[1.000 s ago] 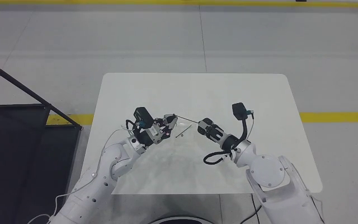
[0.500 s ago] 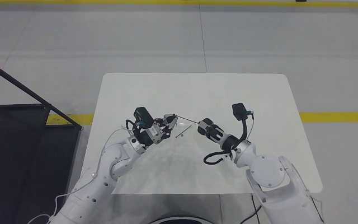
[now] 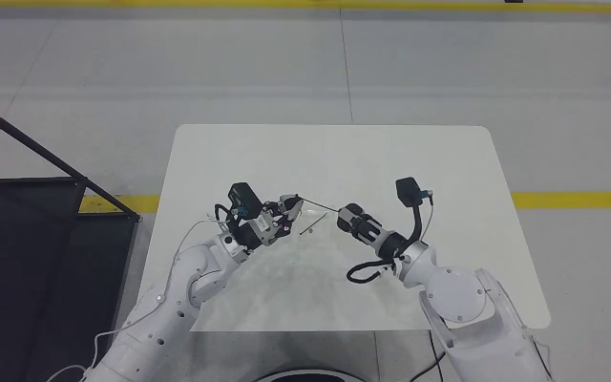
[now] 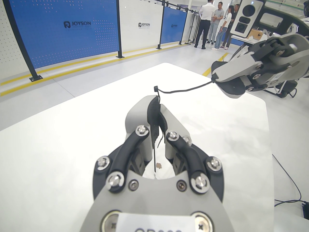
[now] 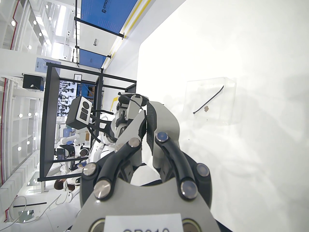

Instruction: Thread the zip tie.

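Observation:
A thin black zip tie [image 4: 183, 89] is stretched in the air between my two grippers, above the white table [image 3: 430, 172]. My left gripper [image 4: 157, 108] is shut on the zip tie, with the small square head [image 4: 155, 88] sticking out just past its fingertips. From the head the strap runs across to my right gripper [image 4: 215, 79], which is shut on the strap's other end. In the top view the left gripper [image 3: 289, 203] and right gripper [image 3: 342, 212] face each other, with the zip tie [image 3: 320, 206] between them. The right wrist view shows its own gripper [image 5: 145, 108] shut.
A second black zip tie [image 5: 208, 100] lies flat on a clear square sheet [image 5: 227, 112] on the table, below the grippers; it also shows in the top view as the loose zip tie [image 3: 312, 224]. A small brown speck [image 5: 206, 108] sits beside it.

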Controlling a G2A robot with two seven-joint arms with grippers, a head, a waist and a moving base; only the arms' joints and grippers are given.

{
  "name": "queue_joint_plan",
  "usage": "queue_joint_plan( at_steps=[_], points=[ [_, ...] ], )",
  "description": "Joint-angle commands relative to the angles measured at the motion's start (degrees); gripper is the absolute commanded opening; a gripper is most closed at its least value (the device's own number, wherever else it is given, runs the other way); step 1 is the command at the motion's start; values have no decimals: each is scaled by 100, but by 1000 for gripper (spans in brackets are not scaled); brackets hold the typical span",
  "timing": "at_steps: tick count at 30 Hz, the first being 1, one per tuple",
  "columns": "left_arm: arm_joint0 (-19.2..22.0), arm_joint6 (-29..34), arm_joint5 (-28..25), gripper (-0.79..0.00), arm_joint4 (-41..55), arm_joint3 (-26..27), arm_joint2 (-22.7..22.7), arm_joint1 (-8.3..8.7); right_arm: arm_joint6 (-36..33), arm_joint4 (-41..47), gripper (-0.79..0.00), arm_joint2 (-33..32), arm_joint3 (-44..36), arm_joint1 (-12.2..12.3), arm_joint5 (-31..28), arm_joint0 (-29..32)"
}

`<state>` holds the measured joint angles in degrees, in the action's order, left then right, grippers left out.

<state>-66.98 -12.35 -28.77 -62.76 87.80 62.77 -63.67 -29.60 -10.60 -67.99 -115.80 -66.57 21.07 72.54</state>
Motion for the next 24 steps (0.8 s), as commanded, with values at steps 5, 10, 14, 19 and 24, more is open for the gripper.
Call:
queue_joint_plan(
  at_steps=[5,10,14,19,24],
  points=[
    [0,0,0,-785,0,0,0,0,-12,31,-785,-17,22,-10,43,-30],
    [0,0,0,-785,0,0,0,0,-30,52,-785,-16,31,-19,71,-60],
    [0,0,0,-785,0,0,0,0,-45,33,-785,-3,18,-25,98,-79],
    [0,0,0,-785,0,0,0,0,-58,-37,-785,23,-11,-30,154,-93],
    [0,0,0,-785,0,0,0,0,-67,-75,-785,26,-50,-35,233,-110]
  ],
)
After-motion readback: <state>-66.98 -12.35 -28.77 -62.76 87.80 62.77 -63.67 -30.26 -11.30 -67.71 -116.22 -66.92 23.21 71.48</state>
